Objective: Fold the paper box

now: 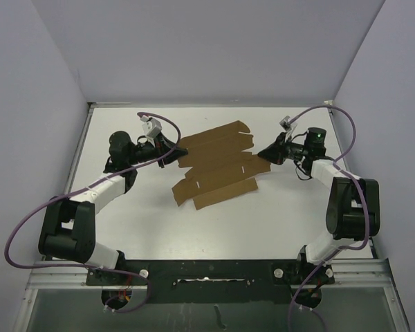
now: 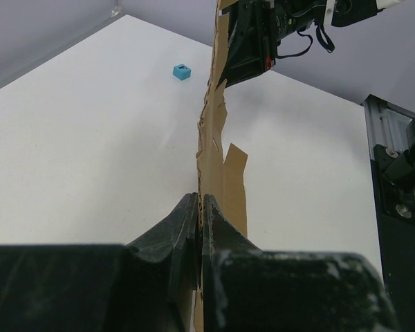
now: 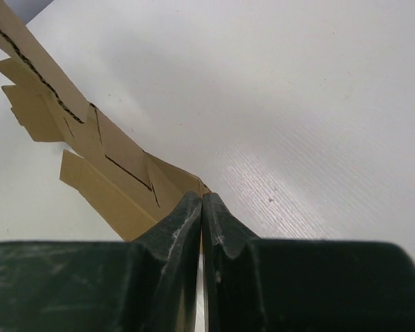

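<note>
Flat brown die-cut cardboard paper box (image 1: 218, 166) stretches mid-frame over the white desk (image 1: 194, 228), left gripper (image 1: 174, 153) and right gripper (image 1: 265, 156) each pinched tight on opposite edges. Danger: any uneven pull could tear that thin edge, or let it slip free.

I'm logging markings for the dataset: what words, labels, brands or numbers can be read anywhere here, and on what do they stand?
No readable text in any view.
paper box: plain brown cardboard with cut slits only, no print.
blue cube: a small dark mark on its top face, too small to read.
</note>
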